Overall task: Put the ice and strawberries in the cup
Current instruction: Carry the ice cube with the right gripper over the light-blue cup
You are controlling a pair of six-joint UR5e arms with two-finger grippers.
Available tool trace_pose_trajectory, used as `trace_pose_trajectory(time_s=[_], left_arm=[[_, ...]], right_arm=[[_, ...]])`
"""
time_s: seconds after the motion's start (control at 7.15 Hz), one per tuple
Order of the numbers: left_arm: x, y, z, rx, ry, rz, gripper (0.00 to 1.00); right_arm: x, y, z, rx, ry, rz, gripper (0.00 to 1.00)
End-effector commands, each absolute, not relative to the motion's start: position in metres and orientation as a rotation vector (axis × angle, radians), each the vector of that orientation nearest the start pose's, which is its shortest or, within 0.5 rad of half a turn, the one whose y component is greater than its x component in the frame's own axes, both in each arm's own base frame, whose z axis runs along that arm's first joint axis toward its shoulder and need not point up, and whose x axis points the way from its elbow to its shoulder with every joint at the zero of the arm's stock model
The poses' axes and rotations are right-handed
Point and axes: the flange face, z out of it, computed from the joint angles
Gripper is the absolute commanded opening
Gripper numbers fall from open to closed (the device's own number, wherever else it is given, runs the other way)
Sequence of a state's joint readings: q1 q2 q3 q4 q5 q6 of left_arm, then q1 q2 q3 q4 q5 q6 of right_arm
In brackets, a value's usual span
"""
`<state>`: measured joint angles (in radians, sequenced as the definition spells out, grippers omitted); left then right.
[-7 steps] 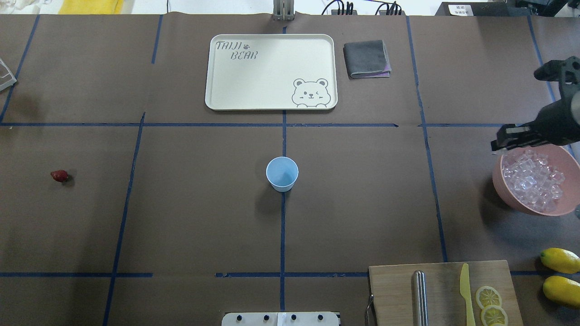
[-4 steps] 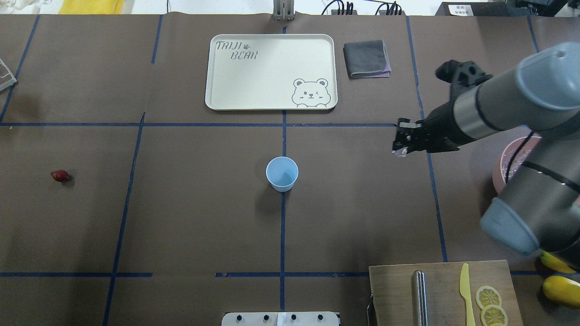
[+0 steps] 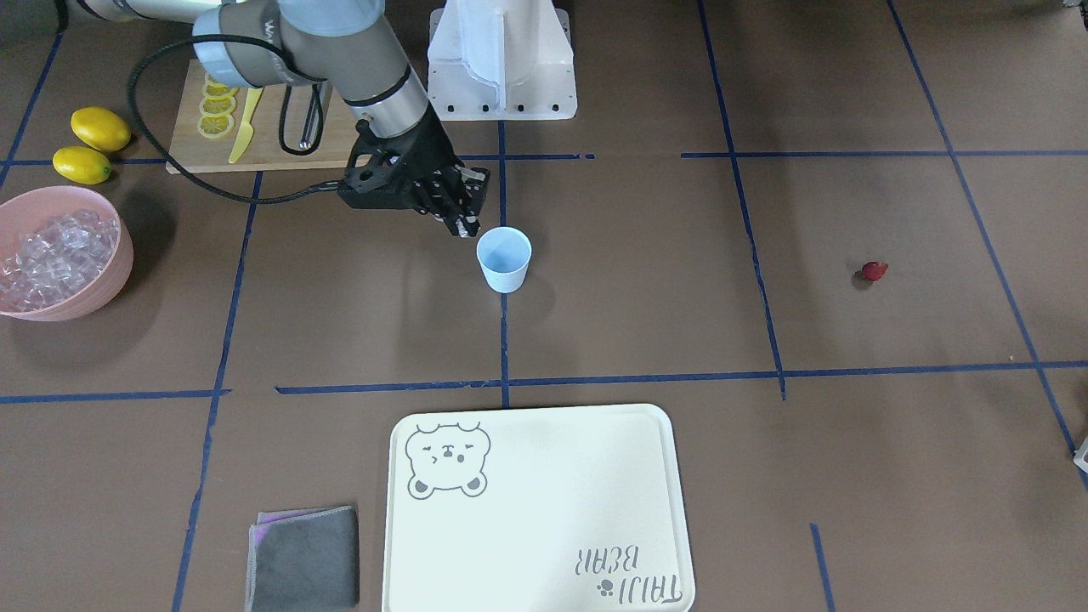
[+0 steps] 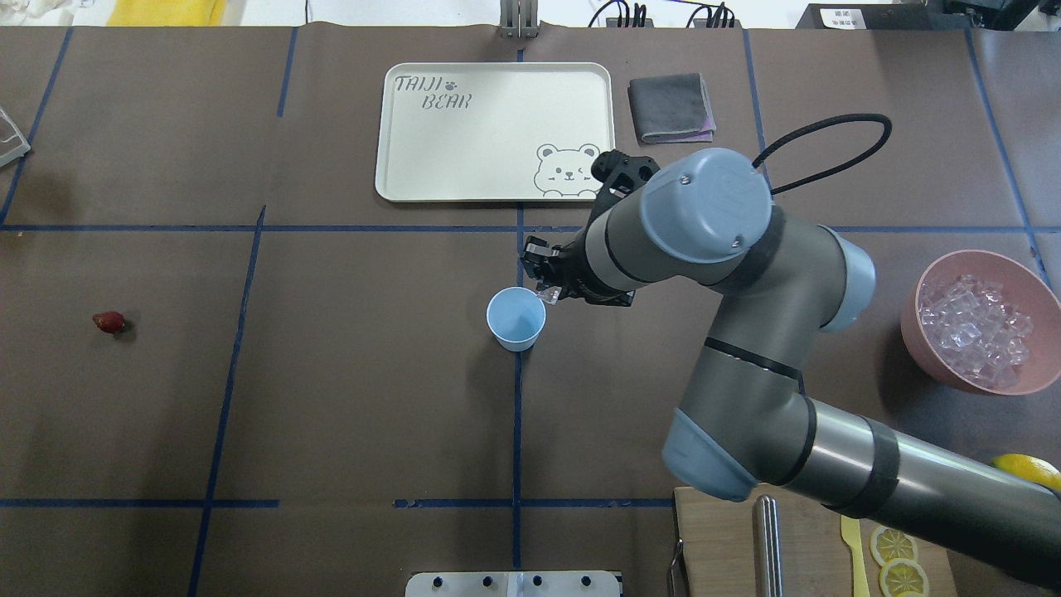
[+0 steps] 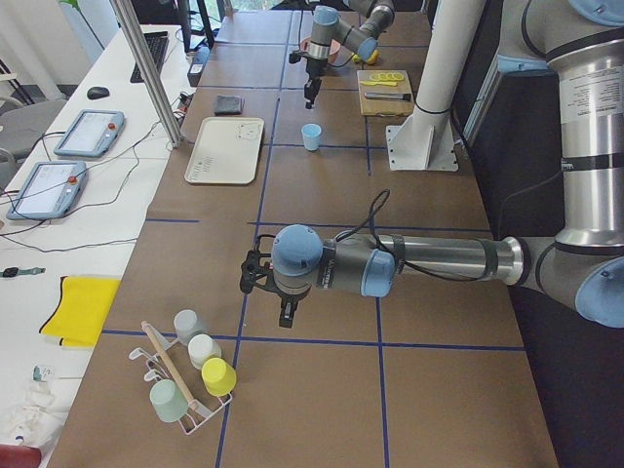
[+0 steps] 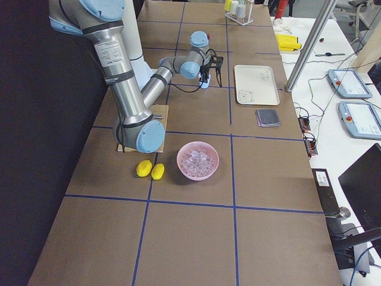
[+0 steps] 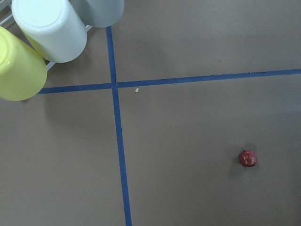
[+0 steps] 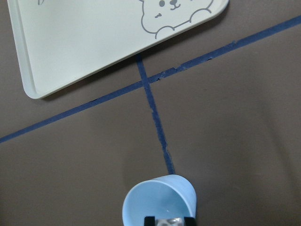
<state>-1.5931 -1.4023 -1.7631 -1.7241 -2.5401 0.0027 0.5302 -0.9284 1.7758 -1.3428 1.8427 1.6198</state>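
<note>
The pale blue cup (image 4: 515,318) stands upright at the table's middle and looks empty; it also shows in the front view (image 3: 504,259). My right gripper (image 4: 543,286) hangs just above the cup's rim on its right side, shut on one clear ice cube (image 4: 548,293). The right wrist view shows the cube (image 8: 165,221) between the fingertips over the cup's mouth (image 8: 155,202). The heap of ice (image 4: 974,323) lies in a pink bowl (image 4: 966,383) at the right. The strawberry (image 4: 109,322) lies far left, also in the left wrist view (image 7: 248,158). My left gripper (image 5: 286,312) hovers over the table's left end; it is wide open.
A cream bear tray (image 4: 496,131) and a folded grey cloth (image 4: 671,108) lie at the back. A cutting board (image 3: 263,140) with lemon slices, a yellow knife and a metal tool is at the front right, with two lemons (image 3: 89,144) beside it. A rack of upturned cups (image 7: 42,37) stands at the far left.
My right arm has swung left from over the pink bowl to the cup, carrying an ice cube. The cup and strawberry have not moved.
</note>
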Motion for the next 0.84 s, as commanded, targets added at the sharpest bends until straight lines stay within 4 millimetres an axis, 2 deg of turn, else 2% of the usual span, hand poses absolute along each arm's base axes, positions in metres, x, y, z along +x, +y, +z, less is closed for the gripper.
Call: trace_pose_trajectory(time_s=[0.0,0.14,0.28,0.42,0.7], left_arm=[[-0.06,-0.425,0.613,0.183,0.954,0.075,1.0],[-0.059,-0.425,0.614,0.181,0.953,0.075,1.0],[-0.059,-0.424,0.614,0.179,0.954,0.074,1.0],[-0.059,-0.424,0.615,0.179,0.953,0.074,1.0],[-0.06,-0.424,0.615,0.182,0.933,0.075,1.0]], right_arm=[[-0.549,-0.417,0.154,0.029,-1.079,0.382,0.02],[-0.561,-0.419,0.156,0.037,-1.06,0.383,0.03],[-0.561,-0.419,0.158,0.039,-1.054,0.379,0.12],[-0.561,-0.419,0.166,0.037,-1.04,0.378,0.56],[-0.56,-0.418,0.167,0.038,-1.042,0.375,0.72]])
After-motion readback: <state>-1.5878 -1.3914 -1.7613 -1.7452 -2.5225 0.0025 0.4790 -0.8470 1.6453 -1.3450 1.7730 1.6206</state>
